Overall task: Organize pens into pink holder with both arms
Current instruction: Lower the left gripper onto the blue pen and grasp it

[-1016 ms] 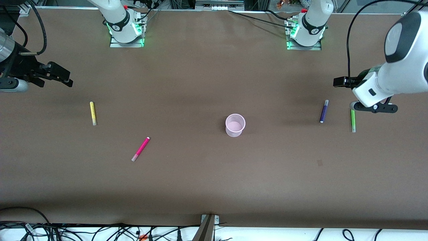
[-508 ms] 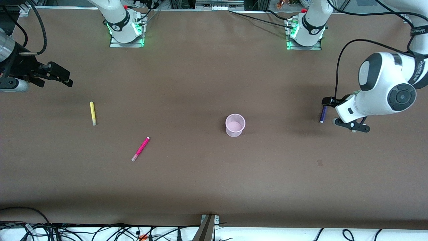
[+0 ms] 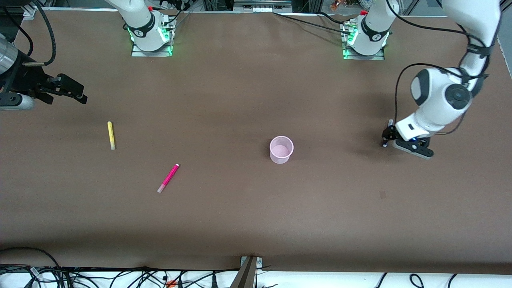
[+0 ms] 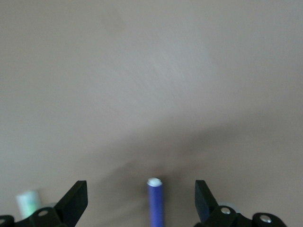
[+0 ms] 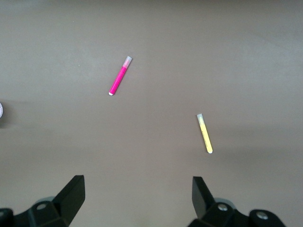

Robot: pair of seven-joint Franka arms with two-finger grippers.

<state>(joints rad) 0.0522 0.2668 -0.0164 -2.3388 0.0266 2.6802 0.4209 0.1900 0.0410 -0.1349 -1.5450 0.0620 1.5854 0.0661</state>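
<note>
The pink holder (image 3: 281,149) stands upright and empty mid-table. The yellow pen (image 3: 111,135) and the magenta pen (image 3: 168,178) lie toward the right arm's end; both show in the right wrist view, yellow (image 5: 205,135) and magenta (image 5: 119,78). My right gripper (image 3: 78,95) hangs open and empty in the air near the yellow pen, waiting. My left gripper (image 3: 387,136) is low over the dark purple pen (image 4: 155,203), open, with one finger on each side of it and not touching (image 4: 141,190). The green pen (image 4: 27,201) shows only as a pale end beside one finger.
The arm bases (image 3: 151,38) (image 3: 365,40) stand along the table's edge farthest from the front camera. Cables and a bracket (image 3: 250,268) run along the nearest edge. A small dark mark (image 3: 382,195) is on the brown table cover.
My left arm swung down from beside the green pen to the purple pen, its open fingers now straddling it and its body covering the green pen. The right arm has not moved.
</note>
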